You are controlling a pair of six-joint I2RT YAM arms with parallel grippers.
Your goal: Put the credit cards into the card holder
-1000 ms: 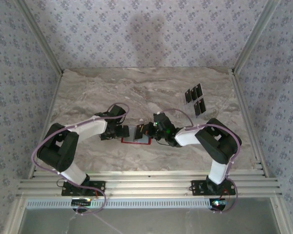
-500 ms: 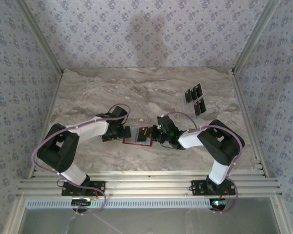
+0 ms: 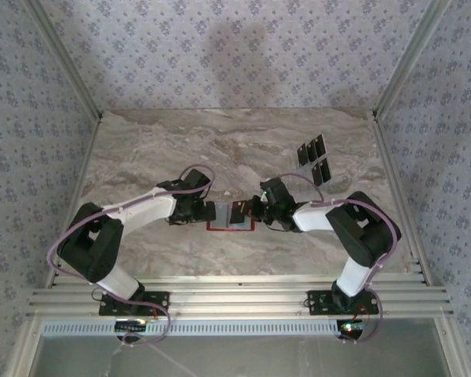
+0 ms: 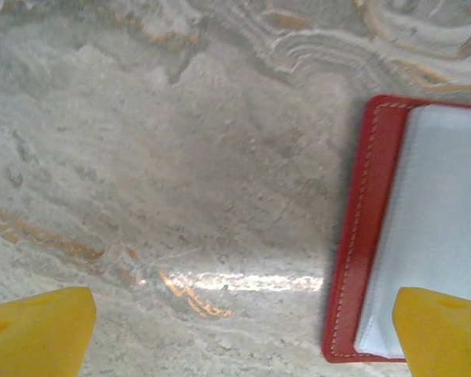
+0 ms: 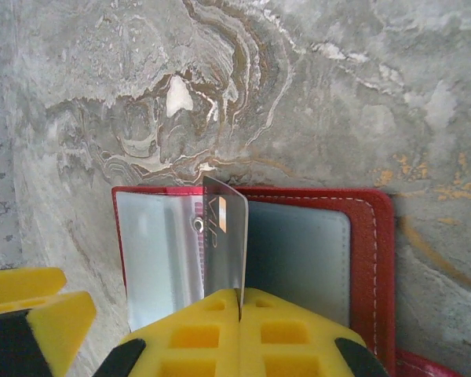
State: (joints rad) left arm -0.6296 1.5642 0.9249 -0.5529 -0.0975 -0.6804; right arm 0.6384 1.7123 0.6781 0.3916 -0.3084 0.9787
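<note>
In the top external view, the card holder lies open and flat on the marble worktop, between the two arms. The left end effector sits at the holder's left edge. The right end effector is over its right half with a dark card in its tip. Five more credit cards lie in a loose cluster toward the far right of the worktop, well apart from the holder.

From the left wrist we see the left end effector with its yellow fingertips set wide apart and nothing between them but bare worktop. The card holder lies at the right, red stitched border around a pale grey lining. The right-hand fingertip overlaps its near corner.

From the right wrist, the right end effector has its yellow fingers pressed together, clamped on the near edge of the card. The card stands on edge over the middle of the open card holder, between a shiny clear pocket on the left and a grey pocket on the right. We cannot tell whether its far edge has entered a pocket.
</note>
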